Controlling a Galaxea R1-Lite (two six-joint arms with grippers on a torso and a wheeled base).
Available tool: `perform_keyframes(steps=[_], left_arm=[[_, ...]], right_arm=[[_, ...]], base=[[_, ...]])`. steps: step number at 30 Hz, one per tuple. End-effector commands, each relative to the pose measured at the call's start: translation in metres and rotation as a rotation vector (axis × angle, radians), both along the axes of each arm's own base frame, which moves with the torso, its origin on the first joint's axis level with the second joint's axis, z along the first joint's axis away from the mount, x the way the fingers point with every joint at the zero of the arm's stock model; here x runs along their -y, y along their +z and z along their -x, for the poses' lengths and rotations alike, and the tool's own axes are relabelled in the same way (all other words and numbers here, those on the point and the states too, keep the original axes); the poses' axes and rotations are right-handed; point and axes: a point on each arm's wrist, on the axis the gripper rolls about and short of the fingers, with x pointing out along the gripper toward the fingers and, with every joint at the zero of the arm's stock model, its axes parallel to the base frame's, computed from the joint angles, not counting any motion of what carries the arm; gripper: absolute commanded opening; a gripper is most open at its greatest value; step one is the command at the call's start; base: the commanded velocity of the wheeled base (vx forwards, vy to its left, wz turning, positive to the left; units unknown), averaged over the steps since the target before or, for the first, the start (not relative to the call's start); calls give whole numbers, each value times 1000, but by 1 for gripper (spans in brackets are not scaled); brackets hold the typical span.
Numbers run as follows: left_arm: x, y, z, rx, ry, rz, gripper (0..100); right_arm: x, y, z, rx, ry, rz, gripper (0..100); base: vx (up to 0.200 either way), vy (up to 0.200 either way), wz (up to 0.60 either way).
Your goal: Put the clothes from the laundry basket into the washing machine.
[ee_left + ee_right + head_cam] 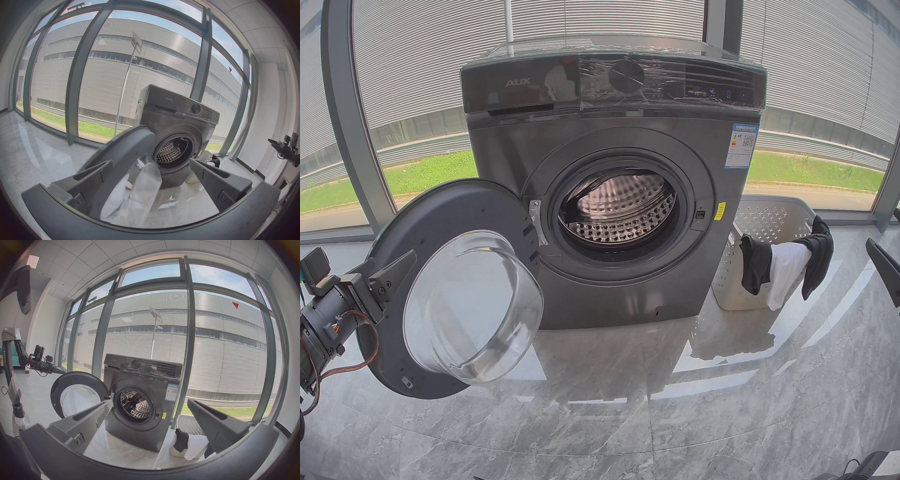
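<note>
The grey washing machine (pixel 612 187) stands with its round door (pixel 450 287) swung wide open to the left, and its steel drum (pixel 620 209) holds nothing. To its right a white laundry basket (pixel 765 225) has black and white clothes (pixel 787 262) draped over its front rim. My left gripper (pixel 387 281) is open at the door's outer edge; in the left wrist view the door's rim (pixel 125 150) lies between its fingers (pixel 93 175). Far to the right, beyond the basket, my right gripper (pixel 884 269) is open and holds nothing (pixel 148 402).
A glossy grey marble floor (pixel 650 400) spreads in front of the machine and the basket. Tall windows with dark frames (pixel 344 119) run right behind them. The open door takes up the floor space left of the machine.
</note>
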Motion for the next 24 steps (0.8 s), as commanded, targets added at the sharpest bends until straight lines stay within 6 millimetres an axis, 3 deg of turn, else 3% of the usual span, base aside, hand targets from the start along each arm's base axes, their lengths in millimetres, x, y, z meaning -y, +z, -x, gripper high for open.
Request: perform_keyframes(steps=[1, 24], left_arm=[[0, -1, 0, -3, 0, 0, 100], [0, -8, 3, -26, 0, -4, 100]], right_arm=[[0, -2, -1, -7, 2, 2, 100], [0, -6, 0, -22, -5, -1, 100]], base=[[0, -200, 0], [0, -200, 0]])
